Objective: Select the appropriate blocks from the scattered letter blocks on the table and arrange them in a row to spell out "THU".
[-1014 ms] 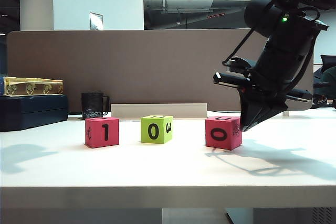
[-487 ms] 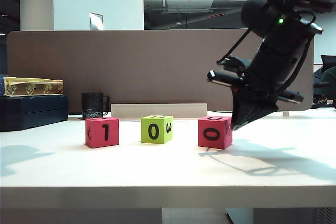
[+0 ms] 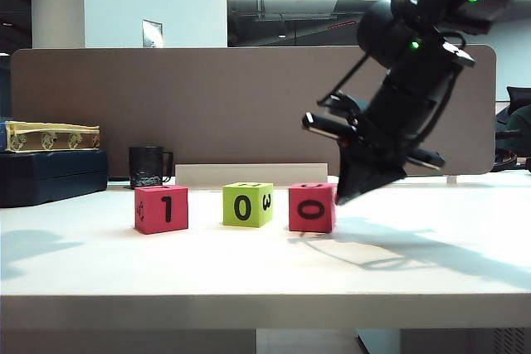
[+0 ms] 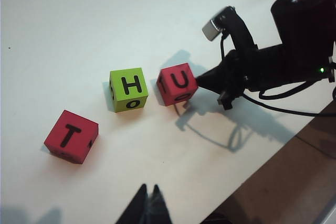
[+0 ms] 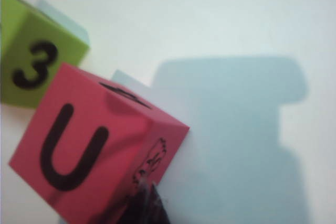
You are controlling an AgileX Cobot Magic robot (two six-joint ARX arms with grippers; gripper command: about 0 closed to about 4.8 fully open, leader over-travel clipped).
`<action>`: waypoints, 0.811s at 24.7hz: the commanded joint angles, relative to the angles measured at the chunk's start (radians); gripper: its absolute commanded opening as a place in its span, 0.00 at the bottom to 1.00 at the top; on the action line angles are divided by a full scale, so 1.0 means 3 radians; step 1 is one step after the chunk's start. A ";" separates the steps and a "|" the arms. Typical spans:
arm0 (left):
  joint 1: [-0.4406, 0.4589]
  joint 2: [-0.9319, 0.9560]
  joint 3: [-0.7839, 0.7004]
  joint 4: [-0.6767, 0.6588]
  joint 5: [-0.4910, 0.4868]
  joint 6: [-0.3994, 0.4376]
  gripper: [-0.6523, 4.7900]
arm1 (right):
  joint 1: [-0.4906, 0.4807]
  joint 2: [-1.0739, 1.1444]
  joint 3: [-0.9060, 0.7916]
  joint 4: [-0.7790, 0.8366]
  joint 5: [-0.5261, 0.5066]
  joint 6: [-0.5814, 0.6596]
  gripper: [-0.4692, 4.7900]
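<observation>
White and bare, the table [image 3: 431,267] runs back to a tan divider panel [image 3: 207,105], with a black mug [image 3: 149,167] and a dark case [image 3: 50,176] at its far left edge. We see three blocks on it in a loose row. Our right gripper [image 3: 342,196] comes down at a slant from the upper right of the exterior view, its jaws pressed together into a point with nothing between them. That point rests against the side of the red U block [image 3: 313,206], low on the face that carries a small picture; the right wrist view shows the dark tip [image 5: 144,208] meeting that face. Just beyond the U block, on the side away from the right gripper, sits the green H block [image 3: 247,204], close to it but with a narrow gap between. Farther along the same line, well apart from the tip, sits the red T block [image 3: 161,209], turned slightly askew in the left wrist view. Our left gripper [image 4: 147,205] is also shut and holds nothing; it hangs above the table, with all three blocks ahead of its closed fingertips and the T block nearest.
</observation>
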 commanded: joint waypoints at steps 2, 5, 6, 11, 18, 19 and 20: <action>0.0003 -0.0014 0.0019 0.0019 0.0014 -0.0010 0.11 | 0.0031 0.0058 0.0163 0.0003 -0.0005 0.0008 0.08; 0.0003 -0.0014 0.0019 0.0020 0.0001 -0.0009 0.11 | 0.0069 0.0154 0.0271 0.0000 -0.0067 0.0008 0.08; 0.0003 -0.0014 0.0019 0.0020 -0.0001 -0.0006 0.11 | 0.0076 0.0178 0.0290 0.0001 -0.0075 0.0008 0.08; 0.0003 -0.0014 0.0019 0.0020 -0.0010 0.0013 0.11 | 0.0148 0.0310 0.0360 0.0048 -0.0103 0.0008 0.08; 0.0003 -0.0014 0.0019 0.0023 -0.0013 0.0014 0.11 | 0.0150 0.0301 0.0361 -0.0104 -0.0052 -0.0020 0.08; 0.0003 -0.0014 0.0019 0.0023 -0.0013 0.0014 0.11 | 0.0150 0.0299 0.0361 -0.0126 -0.0037 -0.0020 0.08; 0.0003 -0.0014 0.0019 0.0024 -0.0013 0.0014 0.11 | 0.0150 0.0294 0.0364 -0.0156 0.0000 -0.0020 0.08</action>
